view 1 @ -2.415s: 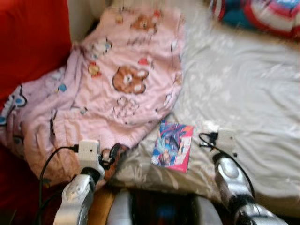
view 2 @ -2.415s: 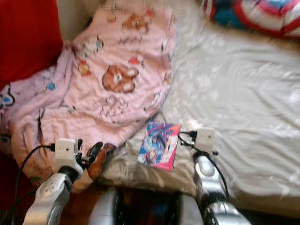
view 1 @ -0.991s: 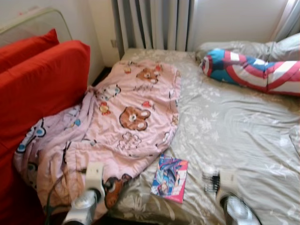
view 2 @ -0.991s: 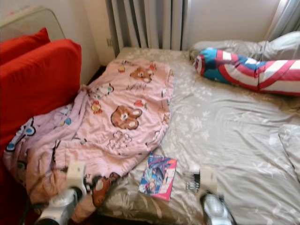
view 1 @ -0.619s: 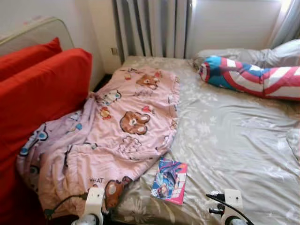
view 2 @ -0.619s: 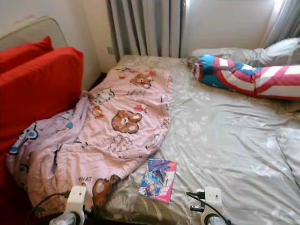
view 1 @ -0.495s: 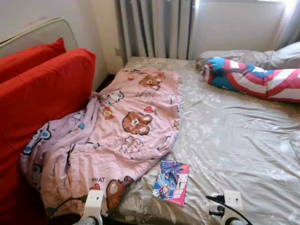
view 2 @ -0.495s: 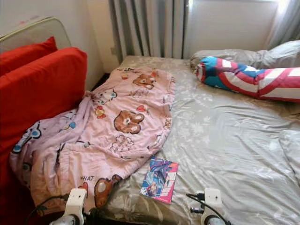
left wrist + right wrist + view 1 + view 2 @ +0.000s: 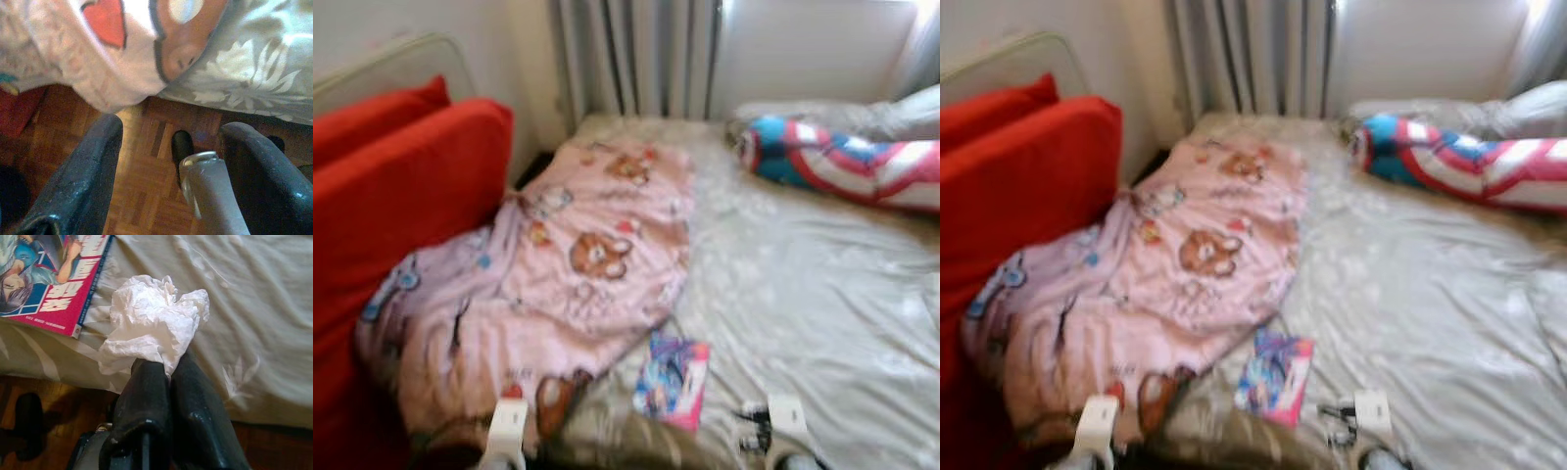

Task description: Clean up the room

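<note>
Tissue point(image 9: 154, 328), crumpled and white, one piece, was pinched between the pressed-together fingers of the right gripper point(image 9: 168, 364) at the near edge of the bed point(image 9: 822, 294), just beside the magazine point(image 9: 672, 379); the head camera had lifted within the last few seconds from a close look at that edge to the whole bed, so the pickup was judged done and a bin the next need. Counted: one magazine near the near edge; one pink bear blanket point(image 9: 558, 284) over the left side; one striped pillow point(image 9: 842, 162) at the far right corner; two red cushions point(image 9: 401, 186) beside the left edge. Left gripper point(image 9: 168, 161) hung spread and empty over the wooden floor point(image 9: 146, 186) under the blanket's hem.
</note>
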`<state>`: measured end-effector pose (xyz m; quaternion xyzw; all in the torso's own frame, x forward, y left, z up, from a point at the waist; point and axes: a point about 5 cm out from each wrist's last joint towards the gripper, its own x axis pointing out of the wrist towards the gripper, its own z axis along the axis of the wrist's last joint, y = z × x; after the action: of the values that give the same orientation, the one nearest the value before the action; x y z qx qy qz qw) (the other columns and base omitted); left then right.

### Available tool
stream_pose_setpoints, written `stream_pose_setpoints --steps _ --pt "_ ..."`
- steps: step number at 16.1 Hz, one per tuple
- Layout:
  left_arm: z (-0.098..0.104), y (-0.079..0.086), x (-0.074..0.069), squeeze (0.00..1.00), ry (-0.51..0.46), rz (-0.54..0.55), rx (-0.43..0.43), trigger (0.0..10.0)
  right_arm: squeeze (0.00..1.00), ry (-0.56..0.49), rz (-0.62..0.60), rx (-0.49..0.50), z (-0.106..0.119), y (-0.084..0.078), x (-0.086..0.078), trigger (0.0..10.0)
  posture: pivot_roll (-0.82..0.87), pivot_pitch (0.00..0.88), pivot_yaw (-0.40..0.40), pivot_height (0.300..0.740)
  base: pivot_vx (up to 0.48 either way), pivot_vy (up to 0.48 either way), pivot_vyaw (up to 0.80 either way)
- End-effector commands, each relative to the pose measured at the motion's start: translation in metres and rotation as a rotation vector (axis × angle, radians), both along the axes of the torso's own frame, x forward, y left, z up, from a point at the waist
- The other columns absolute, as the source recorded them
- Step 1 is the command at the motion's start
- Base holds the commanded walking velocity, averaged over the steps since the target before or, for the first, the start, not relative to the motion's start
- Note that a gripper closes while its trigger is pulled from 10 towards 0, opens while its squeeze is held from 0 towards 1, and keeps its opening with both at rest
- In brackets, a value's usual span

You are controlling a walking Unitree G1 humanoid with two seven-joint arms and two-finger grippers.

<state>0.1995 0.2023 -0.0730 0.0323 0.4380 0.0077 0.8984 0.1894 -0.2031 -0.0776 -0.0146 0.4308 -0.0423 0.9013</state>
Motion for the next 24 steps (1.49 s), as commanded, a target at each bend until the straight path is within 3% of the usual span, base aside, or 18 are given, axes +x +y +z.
stream_pose_setpoints --steps 1,7,24 --pt "-0.004 0.004 -0.009 0.00 0.027 0.005 0.014 10.0 0.00 0.033 0.008 -0.004 -0.004 0.001 -0.007 10.0 -0.02 0.000 0.020 0.740 0.000 0.000 0.80" --pt "-0.006 0.007 -0.013 0.00 0.031 0.017 0.017 10.0 0.00 0.067 0.003 -0.008 -0.008 -0.002 -0.016 10.0 -0.02 0.000 0.021 0.740 0.000 0.000 0.80" --pt "-0.008 0.002 -0.016 0.00 0.041 0.025 0.007 10.0 0.00 0.080 0.003 -0.013 -0.009 -0.004 -0.019 10.0 -0.02 0.000 0.013 0.740 0.000 0.016 0.80"
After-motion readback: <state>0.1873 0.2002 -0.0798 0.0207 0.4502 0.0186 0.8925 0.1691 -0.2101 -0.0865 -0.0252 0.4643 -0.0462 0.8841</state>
